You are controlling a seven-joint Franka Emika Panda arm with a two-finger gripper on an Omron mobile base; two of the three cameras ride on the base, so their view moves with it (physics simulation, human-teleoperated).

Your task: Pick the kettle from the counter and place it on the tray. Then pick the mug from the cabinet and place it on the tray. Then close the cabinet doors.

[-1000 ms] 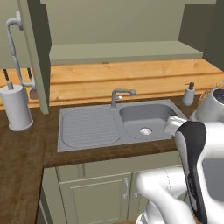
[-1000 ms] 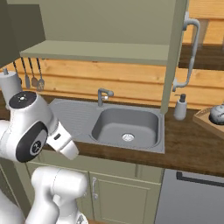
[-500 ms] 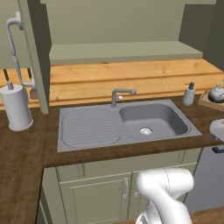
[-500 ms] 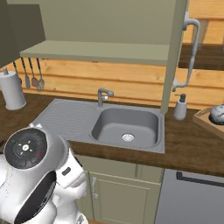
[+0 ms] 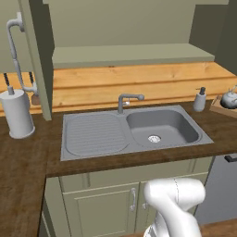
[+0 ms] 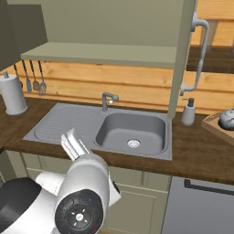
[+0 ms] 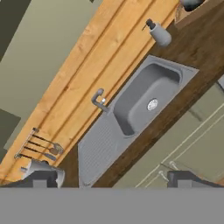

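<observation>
Small squat silvery metal kettle already sits on the shallow light-wood tray at the right edge of the dark wood-grain counter. Gripper empty, fingers spread wide. Next step is likely the mug: raise toward the grey-green cabinet, approach level.

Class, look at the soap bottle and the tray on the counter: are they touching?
Apart. The right base view shows dark counter between the soap bottle and the tray.
</observation>
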